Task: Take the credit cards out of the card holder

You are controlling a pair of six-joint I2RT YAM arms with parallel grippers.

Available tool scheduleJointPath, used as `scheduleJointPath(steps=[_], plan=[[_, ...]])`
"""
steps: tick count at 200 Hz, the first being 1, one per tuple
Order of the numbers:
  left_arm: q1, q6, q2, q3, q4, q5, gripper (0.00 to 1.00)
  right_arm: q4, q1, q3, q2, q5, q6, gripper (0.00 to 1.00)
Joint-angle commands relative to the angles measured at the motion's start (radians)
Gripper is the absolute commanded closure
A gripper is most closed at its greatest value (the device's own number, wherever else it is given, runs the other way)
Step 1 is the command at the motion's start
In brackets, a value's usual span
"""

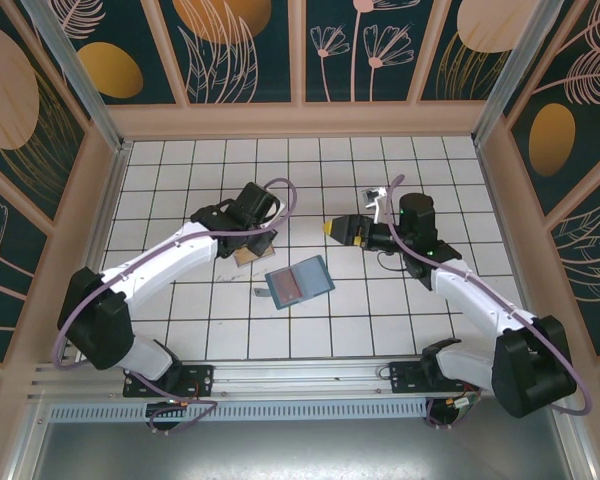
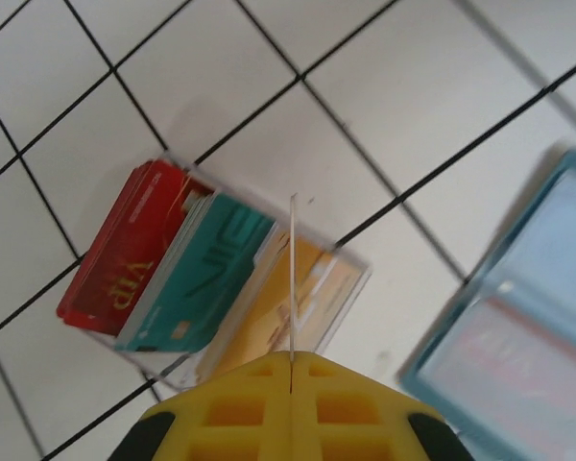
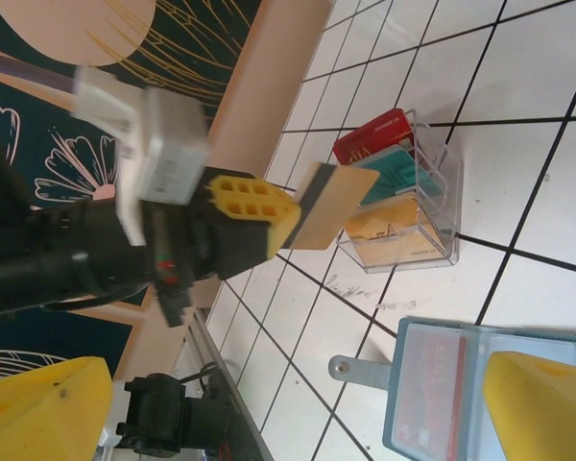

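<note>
Tan plastic is in hand: the left gripper [image 2: 291,384] is clamped tight on a tan card [image 3: 334,204], held on edge just above the clear box [image 3: 432,206]; the box stands on the white-tiled table [image 1: 230,330] and holds a red stack [image 2: 125,259], a teal stack [image 2: 211,269] and a tan stack [image 2: 326,288] side by side; the card holder [image 1: 300,282] lies unfolded on the table just beside the box, toward the right arm, with a red card [image 3: 432,370] showing in its pocket; the right gripper [image 1: 338,228] hangs with its jaws spread wide and nothing between them, near the holder but apart from it.

By the look of it the step is the drop-off of a card already drawn out; the next move calls for lowering it over the tan stack, lined up with the box walls, then letting go; after that the red card needs pulling, and the soft holder probably wants pinning by the free gripper so it does not slide.
</note>
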Motion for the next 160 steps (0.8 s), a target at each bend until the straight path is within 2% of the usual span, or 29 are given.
scheduleJointPath(steps=[1, 36, 65, 115, 160], plan=[[0.008, 0.201, 0.013, 0.001, -0.044, -0.069, 1.0, -0.013, -0.017, -0.007, -0.046, 0.002, -0.025, 0.01], [0.01, 0.316, 0.03, -0.033, 0.009, -0.113, 1.0, -0.005, -0.026, -0.037, -0.062, 0.001, -0.013, 0.01], [0.014, 0.386, 0.043, -0.057, 0.042, -0.1, 1.0, -0.004, -0.031, -0.037, -0.057, 0.0, -0.013, 0.01], [0.016, 0.394, 0.047, -0.097, 0.072, -0.069, 1.0, 0.0, -0.043, -0.036, -0.042, -0.004, -0.013, 0.01], [0.015, 0.399, 0.049, -0.153, 0.119, -0.087, 1.0, 0.01, -0.047, -0.035, -0.026, -0.006, -0.009, 0.01]])
